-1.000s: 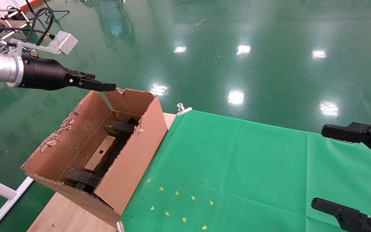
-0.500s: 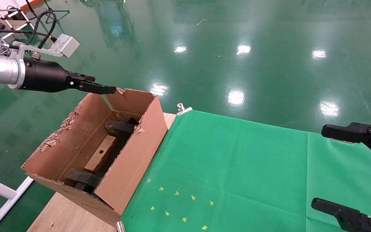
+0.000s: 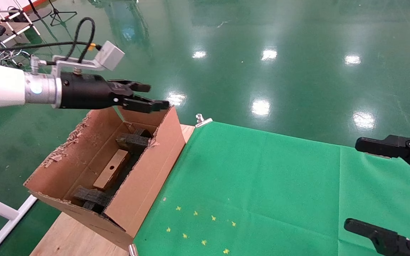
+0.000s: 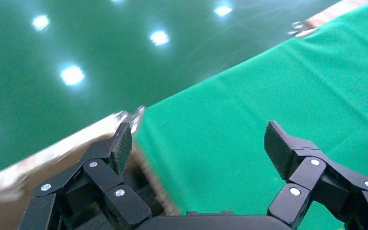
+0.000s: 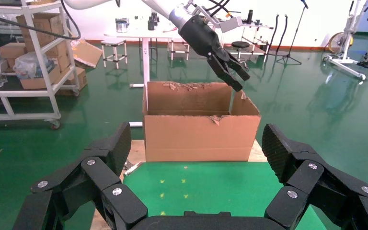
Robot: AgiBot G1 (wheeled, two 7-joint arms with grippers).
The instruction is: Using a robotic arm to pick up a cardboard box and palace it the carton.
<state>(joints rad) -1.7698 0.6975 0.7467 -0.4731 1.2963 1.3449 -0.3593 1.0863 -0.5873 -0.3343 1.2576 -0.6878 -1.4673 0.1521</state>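
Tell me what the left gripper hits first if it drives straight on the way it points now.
Probably the cloth. The left gripper, open, sits above the carton's far rim and points out over the green cloth. As it points downward, the cloth comes first; depth is unclear.

Left arm: the robotic arm [image 3: 2, 87] reaches in sloping downward from the upper left of the frame, white sleeve, silver wrist, black cable looping above.
Left gripper [image 3: 150, 96]: jaws parted, empty, pointing right.
Right gripper [image 3: 370, 185]: parked at the right edge, jaws spread wide, holding nothing.
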